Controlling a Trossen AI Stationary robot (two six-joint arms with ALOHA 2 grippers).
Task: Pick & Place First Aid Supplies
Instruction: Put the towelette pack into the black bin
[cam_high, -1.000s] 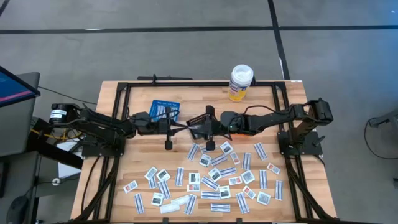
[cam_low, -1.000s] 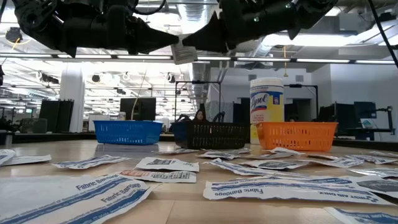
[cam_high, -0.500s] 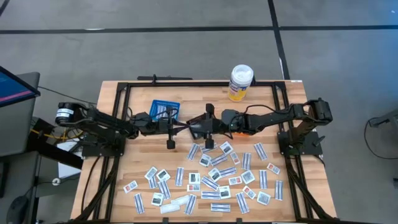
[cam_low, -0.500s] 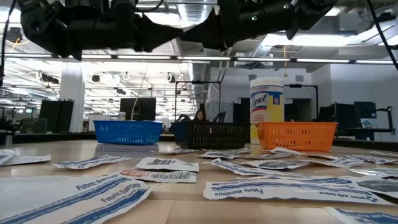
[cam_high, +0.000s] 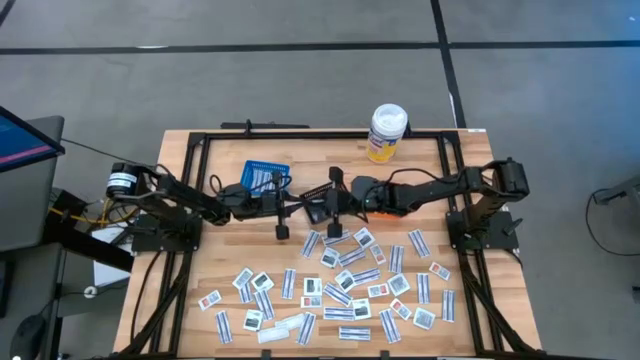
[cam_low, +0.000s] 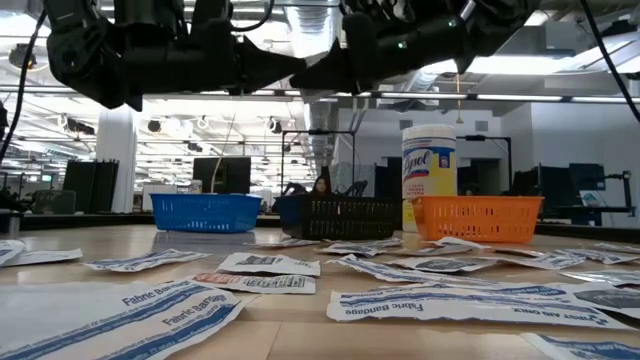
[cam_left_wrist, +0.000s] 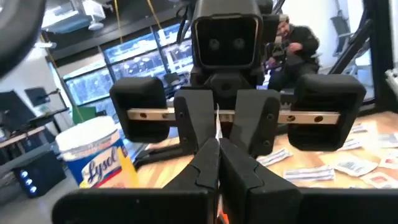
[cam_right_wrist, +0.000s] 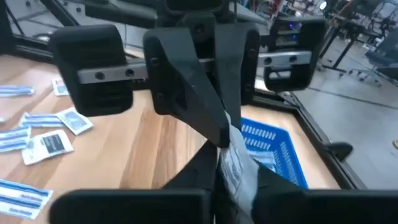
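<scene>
A white packet (cam_right_wrist: 235, 163) is pinched by both the left gripper (cam_high: 302, 205) and right gripper (cam_high: 312, 207) mid-air.

The table (cam_high: 190, 290) is pale wood with a striped grain, framed by black rails. The first aid supplies (cam_high: 340, 285) are white packets, some with blue-grey print, some with dark or red marks. One basket (cam_high: 262, 174) is blue, another (cam_low: 348, 217) black, a third (cam_low: 478, 217) orange. The bottle (cam_high: 386, 133) is white with a yellow label bearing blue lettering. Both arms are black.
</scene>
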